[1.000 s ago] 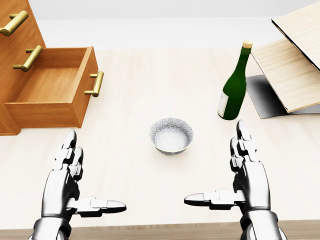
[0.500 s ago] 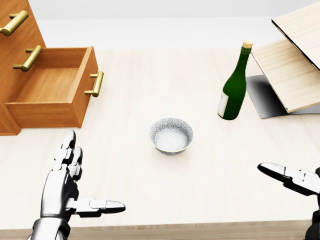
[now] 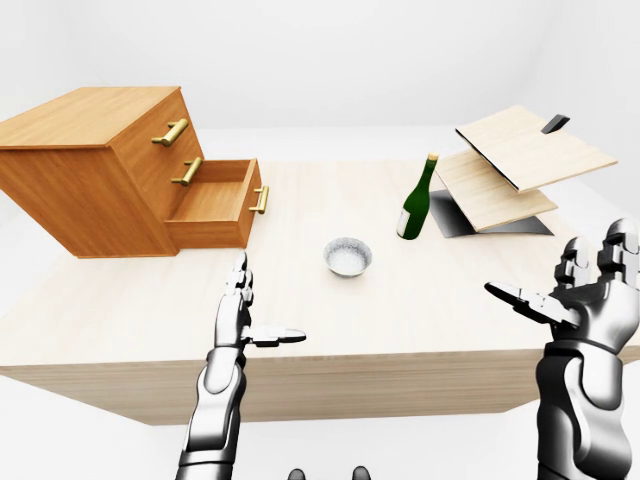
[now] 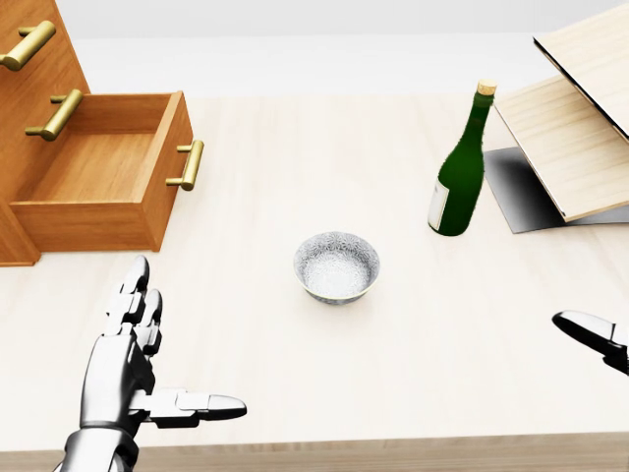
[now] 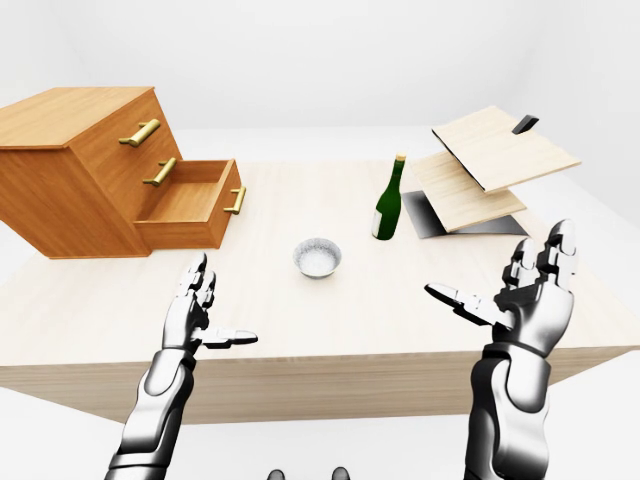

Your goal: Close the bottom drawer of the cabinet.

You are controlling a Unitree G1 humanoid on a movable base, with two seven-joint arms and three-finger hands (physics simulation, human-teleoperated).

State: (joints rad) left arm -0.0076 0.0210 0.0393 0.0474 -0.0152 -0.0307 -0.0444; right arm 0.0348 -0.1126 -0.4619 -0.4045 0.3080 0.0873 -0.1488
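A wooden cabinet (image 3: 90, 170) stands at the left of the table, with three brass-handled drawers. Its bottom drawer (image 4: 103, 182) is pulled out and empty, its brass handle (image 4: 189, 164) facing right in the head view. My left hand (image 4: 147, 369) is open, fingers straight, thumb out, low on the table well below the drawer. My right hand (image 5: 510, 295) is open and raised off the table's right side; only its thumb tip (image 4: 588, 329) shows at the head view's right edge.
A small grey bowl (image 4: 336, 266) sits mid-table. A green bottle (image 4: 460, 172) stands upright to its right. Slanted light wooden boards on a dark stand (image 4: 575, 128) fill the table's upper right. The table's near edge (image 4: 314, 457) runs along the head view's bottom.
My right hand has swung out to the right and up, leaving most of the head view. The left hand, the drawer and the camera have not moved.
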